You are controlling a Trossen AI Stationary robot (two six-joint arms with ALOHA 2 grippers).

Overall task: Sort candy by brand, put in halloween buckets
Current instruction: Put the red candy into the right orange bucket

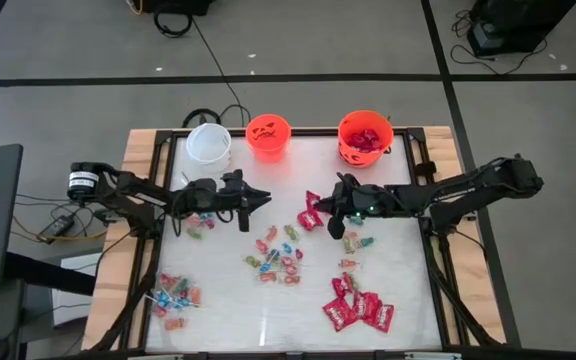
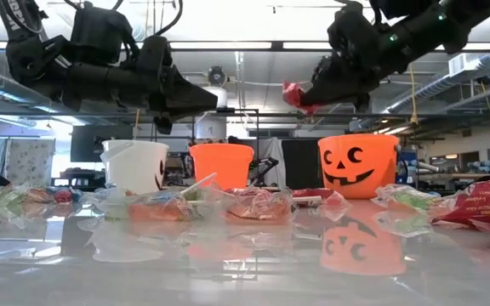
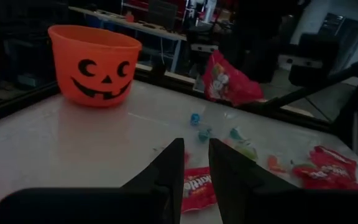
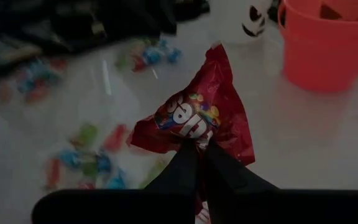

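My right gripper (image 1: 320, 206) is shut on a shiny red candy packet (image 1: 311, 202) and hovers above the table's middle, in front of the larger orange bucket (image 1: 365, 136), which holds red packets. The small orange bucket (image 1: 268, 137) and the white bucket (image 1: 208, 141) stand along the far edge. My left gripper (image 1: 261, 197) hangs left of centre, open by a narrow gap (image 3: 194, 165), with nothing between its fingers. Another red packet (image 1: 308, 219) lies flat under the right gripper. My right gripper pinches the red packet by one crumpled end (image 4: 194, 142) between its two fingers (image 4: 182, 163). The fingers come from the table's right, slanting slightly down. The packet (image 2: 297, 93) is lifted clear of the table and sticks out beyond the fingertips.
Small coloured wrapped pieces lie mid-table (image 1: 278, 256), near the left edge (image 1: 178, 296) and below the left gripper (image 1: 200, 222). A heap of red packets (image 1: 360, 306) sits near the right front. Green pieces (image 1: 354, 243) lie right of centre. Black frame rails border the table.
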